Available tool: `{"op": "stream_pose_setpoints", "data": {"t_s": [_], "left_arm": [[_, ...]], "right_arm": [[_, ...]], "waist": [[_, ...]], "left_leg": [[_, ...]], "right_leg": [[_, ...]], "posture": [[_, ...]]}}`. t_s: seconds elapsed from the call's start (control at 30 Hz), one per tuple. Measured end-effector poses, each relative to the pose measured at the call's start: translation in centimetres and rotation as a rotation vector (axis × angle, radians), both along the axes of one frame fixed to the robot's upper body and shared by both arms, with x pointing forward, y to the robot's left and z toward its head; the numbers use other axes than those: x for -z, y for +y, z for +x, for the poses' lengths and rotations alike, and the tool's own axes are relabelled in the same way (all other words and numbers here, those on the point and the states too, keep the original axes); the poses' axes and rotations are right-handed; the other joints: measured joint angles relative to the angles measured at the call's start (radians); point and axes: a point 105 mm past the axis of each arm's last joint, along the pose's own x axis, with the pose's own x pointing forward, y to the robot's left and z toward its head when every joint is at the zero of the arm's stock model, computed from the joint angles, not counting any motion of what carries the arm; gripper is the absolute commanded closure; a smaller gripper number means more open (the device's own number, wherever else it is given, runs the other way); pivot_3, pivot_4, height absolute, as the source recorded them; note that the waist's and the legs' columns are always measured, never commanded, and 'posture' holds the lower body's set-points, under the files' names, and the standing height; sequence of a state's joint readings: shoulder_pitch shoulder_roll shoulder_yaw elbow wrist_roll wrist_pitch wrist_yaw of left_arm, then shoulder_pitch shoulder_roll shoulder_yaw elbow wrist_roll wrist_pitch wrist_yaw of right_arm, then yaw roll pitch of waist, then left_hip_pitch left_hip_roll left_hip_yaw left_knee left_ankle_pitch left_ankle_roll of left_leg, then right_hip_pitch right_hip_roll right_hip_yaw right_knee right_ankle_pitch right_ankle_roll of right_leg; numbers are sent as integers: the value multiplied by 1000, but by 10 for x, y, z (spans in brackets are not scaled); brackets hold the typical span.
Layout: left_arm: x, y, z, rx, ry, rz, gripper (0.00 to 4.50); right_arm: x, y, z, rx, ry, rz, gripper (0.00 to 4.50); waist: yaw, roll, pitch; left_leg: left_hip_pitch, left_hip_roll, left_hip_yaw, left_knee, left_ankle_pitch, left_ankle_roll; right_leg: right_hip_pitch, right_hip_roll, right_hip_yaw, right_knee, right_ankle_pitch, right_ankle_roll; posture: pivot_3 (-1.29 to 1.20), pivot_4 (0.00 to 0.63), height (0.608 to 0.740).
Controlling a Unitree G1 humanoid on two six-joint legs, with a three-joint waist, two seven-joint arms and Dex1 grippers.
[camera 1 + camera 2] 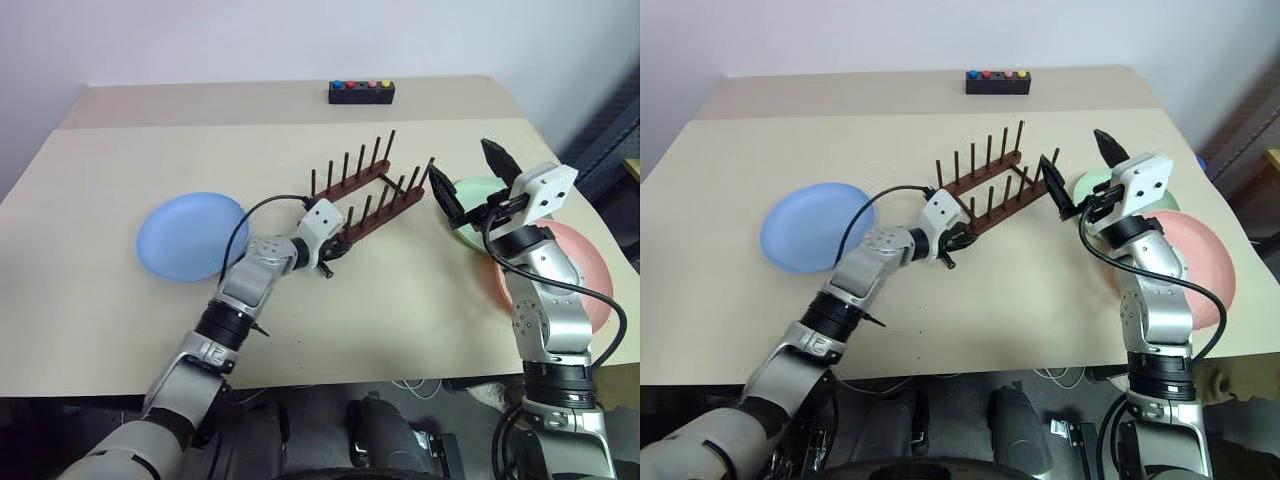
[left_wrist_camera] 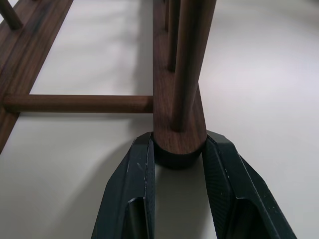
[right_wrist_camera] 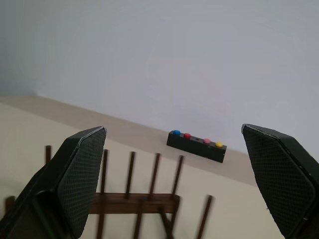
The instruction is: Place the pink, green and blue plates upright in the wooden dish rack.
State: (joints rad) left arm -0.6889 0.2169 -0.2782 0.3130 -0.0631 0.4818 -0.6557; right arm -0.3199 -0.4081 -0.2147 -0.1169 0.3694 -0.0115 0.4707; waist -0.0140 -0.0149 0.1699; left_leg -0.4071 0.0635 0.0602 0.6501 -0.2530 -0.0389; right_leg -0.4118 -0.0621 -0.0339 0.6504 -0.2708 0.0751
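The wooden dish rack [image 1: 365, 192] stands in the middle of the table, with no plates between its upright pegs. My left gripper [image 1: 335, 250] is shut on the near end of one of its base rails [image 2: 177, 74], one finger on each side. The blue plate [image 1: 190, 235] lies flat to the left of that arm. The green plate [image 1: 478, 192] and the pink plate [image 1: 585, 275] lie flat at the right, partly hidden by my right arm. My right gripper [image 1: 460, 157] is raised above the table beside the rack's right end, open, with nothing between its fingers.
A small black box with coloured buttons [image 1: 361, 92] sits near the table's far edge. The pink plate lies close to the table's right edge. Bare tabletop stretches in front of the rack and behind it.
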Motion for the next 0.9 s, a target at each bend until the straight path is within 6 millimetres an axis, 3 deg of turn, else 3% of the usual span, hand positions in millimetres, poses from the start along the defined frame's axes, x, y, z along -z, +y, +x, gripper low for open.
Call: {"op": "stream_pose_setpoints", "data": {"t_s": [0.17,0.4,0.67,0.9], "left_arm": [[-9,21,4,31,-5,12,3711],[-21,29,-8,194,-2,-43,3711],[-16,54,-8,292,-13,31,3711],[-21,56,-7,399,-56,68,3711]], "right_arm": [[-1,0,0,-5,2,13,0],[-10,-3,1,-5,-24,48,0],[-13,-7,2,17,-21,71,0],[-21,-6,-2,10,-44,86,0]], "waist": [[4,0,0],[4,0,0],[3,0,0],[5,0,0]], "left_leg": [[-1,0,0,0,0,0],[-1,0,0,0,0,0],[-1,0,1,0,0,0],[-2,0,1,0,-1,1]], "right_leg": [[0,0,0,-1,0,0],[0,0,0,-1,0,0],[-1,0,0,-1,0,0],[-1,0,0,-1,0,0]], "posture": [[0,150,740],[0,150,740],[0,150,740],[0,150,740]]}}
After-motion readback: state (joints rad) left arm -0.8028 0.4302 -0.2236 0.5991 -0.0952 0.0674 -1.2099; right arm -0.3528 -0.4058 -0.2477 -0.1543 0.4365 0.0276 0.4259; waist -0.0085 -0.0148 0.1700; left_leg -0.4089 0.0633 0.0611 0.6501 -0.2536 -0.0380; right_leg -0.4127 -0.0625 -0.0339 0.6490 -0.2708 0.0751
